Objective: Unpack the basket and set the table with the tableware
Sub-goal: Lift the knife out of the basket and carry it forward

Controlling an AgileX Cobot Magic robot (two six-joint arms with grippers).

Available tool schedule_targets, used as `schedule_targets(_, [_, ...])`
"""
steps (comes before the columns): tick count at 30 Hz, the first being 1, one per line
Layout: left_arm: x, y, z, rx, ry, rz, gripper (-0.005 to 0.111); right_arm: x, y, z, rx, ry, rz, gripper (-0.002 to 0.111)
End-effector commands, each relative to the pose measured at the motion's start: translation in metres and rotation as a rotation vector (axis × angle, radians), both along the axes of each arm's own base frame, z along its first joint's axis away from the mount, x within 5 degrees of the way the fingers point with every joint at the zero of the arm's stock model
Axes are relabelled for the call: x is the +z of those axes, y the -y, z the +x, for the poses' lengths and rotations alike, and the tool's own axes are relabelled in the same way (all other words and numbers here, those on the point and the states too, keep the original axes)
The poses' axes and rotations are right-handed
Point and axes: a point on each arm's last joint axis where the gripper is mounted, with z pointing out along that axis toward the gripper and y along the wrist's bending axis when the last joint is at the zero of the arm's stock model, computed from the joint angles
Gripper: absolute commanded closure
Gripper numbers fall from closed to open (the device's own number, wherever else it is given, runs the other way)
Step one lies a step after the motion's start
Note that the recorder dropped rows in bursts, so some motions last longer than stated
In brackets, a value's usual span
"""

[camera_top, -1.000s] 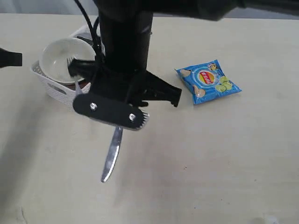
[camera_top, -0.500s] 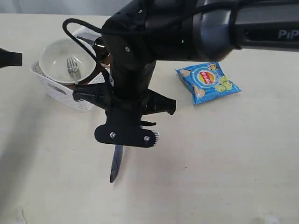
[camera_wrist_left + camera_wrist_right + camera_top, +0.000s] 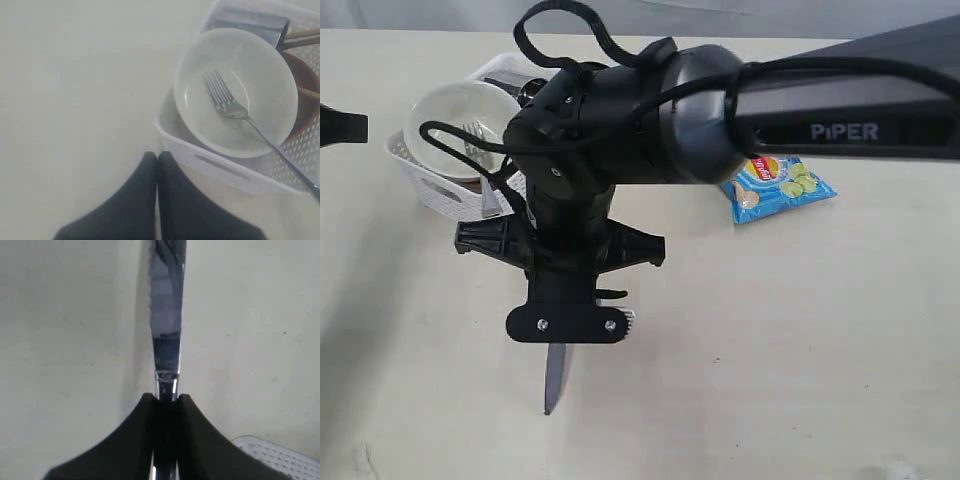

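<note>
Cream surface carries basket at far left. Knife clamped by handle in right gripper, blade tip low over surface. Beside basket, left gripper closed, empty; bowl and fork inside. Advice: lay blade flat before release, well apart from basket.

Shiny steel knife, matt black fingers, perforated white plastic basket.

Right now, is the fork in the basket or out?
In. The fork lies in the bowl, which sits inside the basket.
</note>
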Motion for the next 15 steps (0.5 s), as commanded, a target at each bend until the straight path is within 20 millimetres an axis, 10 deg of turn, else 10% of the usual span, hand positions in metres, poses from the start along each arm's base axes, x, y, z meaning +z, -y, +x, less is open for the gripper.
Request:
schedule_targets(1, [0.0, 0.0, -0.002, 0.005, -0.002, -0.009, 0.107, -0.01, 0.005, 0.018, -0.012, 0.037, 0.008, 0.109])
schedule_targets(15, [0.0, 0.0, -0.002, 0.005, -0.002, -0.009, 0.107, -0.034, 0.003, 0.039, 0.007, 0.109, 0.041, 0.109])
